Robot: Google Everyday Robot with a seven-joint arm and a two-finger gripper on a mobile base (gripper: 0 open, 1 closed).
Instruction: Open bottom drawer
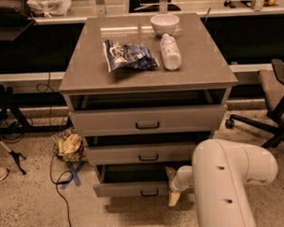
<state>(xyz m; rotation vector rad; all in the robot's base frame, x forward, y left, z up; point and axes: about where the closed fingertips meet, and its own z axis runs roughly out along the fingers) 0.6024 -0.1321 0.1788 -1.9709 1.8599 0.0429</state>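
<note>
The bottom drawer [130, 188] is the lowest of three grey-taupe fronts, with a small dark bar handle [150, 193] at its centre. It stands pulled out a little, with a dark gap above its front. My gripper [172, 186] is at the drawer's right end, just right of the handle, its pale fingers [174, 198] pointing one up and one down at the drawer front. My white arm [224, 187] fills the lower right and hides the drawer's right corner.
The middle drawer [148, 153] and top drawer [147, 120] are also slightly out. On the cabinet top lie a snack bag [128, 55], a white bottle [170, 51] and a bowl [165, 24]. An office chair [272, 106] stands at right; cables and trash [70, 147] lie at left.
</note>
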